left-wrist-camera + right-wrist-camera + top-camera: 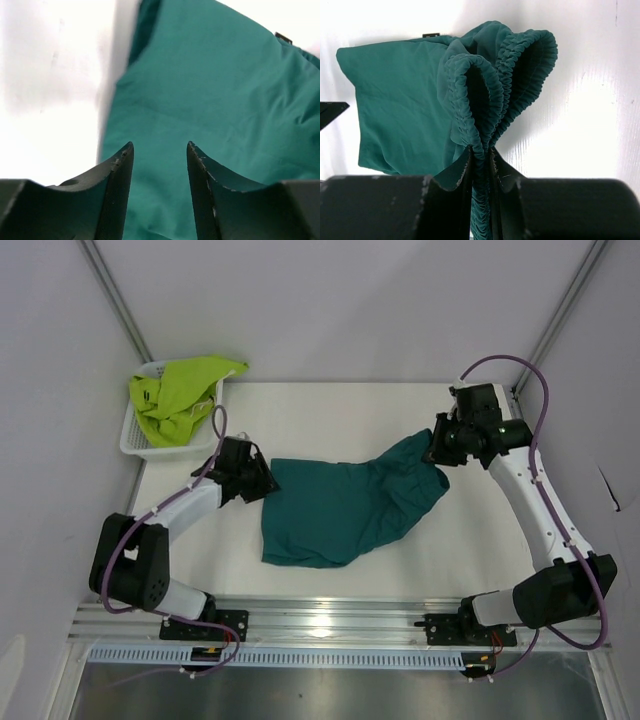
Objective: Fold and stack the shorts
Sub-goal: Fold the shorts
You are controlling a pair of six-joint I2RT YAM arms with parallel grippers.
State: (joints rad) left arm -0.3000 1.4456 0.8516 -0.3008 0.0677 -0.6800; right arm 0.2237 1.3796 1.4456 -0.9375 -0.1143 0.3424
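From the top camera we saw the dark teal shorts point(340, 510) spread across the table point(330, 405), stretched between the two arms. The left gripper point(262, 480) sat at the shorts' near corner on its side, its tip just at the cloth's edge. From this height we could not judge how its jaws stood. The right gripper point(432, 452) met the opposite end of the shorts, where the fabric rose off the table in a bunched peak towards it. Behind the left gripper, well apart from it, the lime shorts point(180, 395) lay heaped in the white mesh basket point(130, 435), spilling over its rim.

In the left wrist view we found the left gripper point(160, 145) open. Its two dark fingers point(117, 190) stood apart with nothing caught between them. The dark teal shorts point(210, 90) lay flat directly ahead of and beneath the fingertips, running off to the right side of the view. Bare table point(50, 100) showed beyond the left finger.

In the right wrist view the right gripper point(481, 155) was closed on the dark teal shorts point(400, 100). Its jaws pinched the gathered elastic waistband point(520, 60), which looped up in folds just ahead of the fingertips. The rest of the shorts trailed away ahead and to the left of the gripper, lying on the table point(580, 100).
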